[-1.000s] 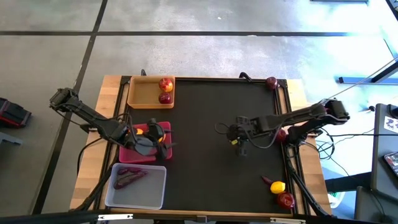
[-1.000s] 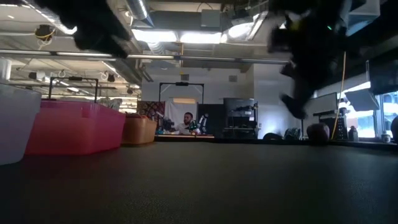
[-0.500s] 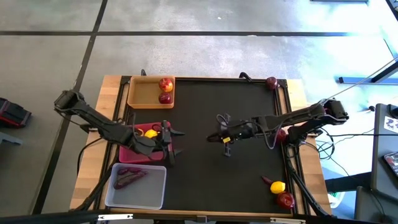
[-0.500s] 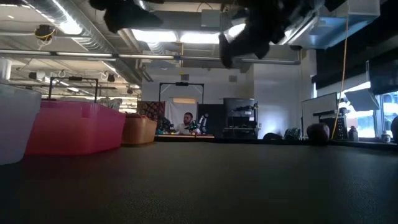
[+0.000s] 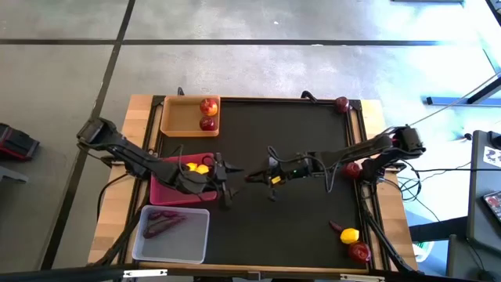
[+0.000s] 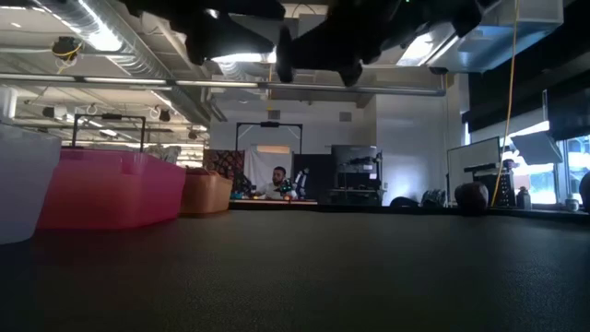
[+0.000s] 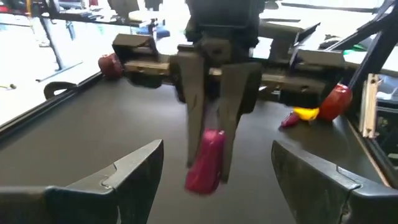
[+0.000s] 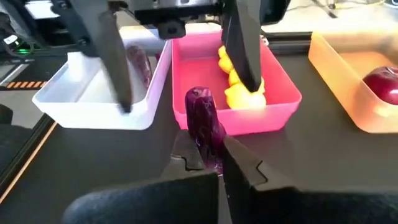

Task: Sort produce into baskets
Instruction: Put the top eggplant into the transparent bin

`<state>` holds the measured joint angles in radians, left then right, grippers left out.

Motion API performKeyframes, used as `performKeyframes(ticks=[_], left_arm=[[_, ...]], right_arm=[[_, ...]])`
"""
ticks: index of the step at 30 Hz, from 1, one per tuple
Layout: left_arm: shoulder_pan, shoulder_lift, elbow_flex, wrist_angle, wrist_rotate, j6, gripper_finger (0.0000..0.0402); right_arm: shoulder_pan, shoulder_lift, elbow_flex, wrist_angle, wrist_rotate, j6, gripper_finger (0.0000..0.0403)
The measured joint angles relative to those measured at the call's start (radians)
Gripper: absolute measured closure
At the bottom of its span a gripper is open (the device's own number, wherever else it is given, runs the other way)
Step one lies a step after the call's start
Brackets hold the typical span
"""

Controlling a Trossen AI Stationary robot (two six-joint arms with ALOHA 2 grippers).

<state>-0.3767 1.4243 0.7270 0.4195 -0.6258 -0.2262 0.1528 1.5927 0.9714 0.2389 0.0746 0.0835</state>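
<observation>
Mid-desk, the right gripper (image 5: pixel 252 177) has its jaws clamped on a purple root (image 8: pixel 205 124), facing the left gripper (image 5: pixel 228 185), whose jaws stand wide and empty just beside the pink tray (image 5: pixel 166 190) holding lemons (image 5: pixel 197 168).

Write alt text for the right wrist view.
The right gripper is shut on a purple root, facing the open left gripper. Behind sit a white tray with roots, a pink tray with lemons and a tan tray.

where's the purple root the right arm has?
High view: mid-table, the purple root is pinched in the right gripper, facing the open left gripper beside the pink tray.
</observation>
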Motion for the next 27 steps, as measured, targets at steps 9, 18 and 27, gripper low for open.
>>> performKeyframes(ticks=[9, 18, 27], left_arm=[[-0.001, 0.01, 0.0, 0.027, 0.002, 0.024, 0.0164], [-0.001, 0.009, 0.0, 0.034, 0.002, 0.062, 0.0292], [-0.003, 0.009, 0.0, 0.034, 0.003, 0.082, 0.0381]], right_arm=[[0.013, 0.037, 0.0, 0.112, -0.016, -0.018, 0.0401], [0.013, 0.037, 0.0, 0.11, -0.019, -0.018, 0.0401], [0.011, 0.037, 0.0, 0.118, -0.034, 0.013, 0.0356]])
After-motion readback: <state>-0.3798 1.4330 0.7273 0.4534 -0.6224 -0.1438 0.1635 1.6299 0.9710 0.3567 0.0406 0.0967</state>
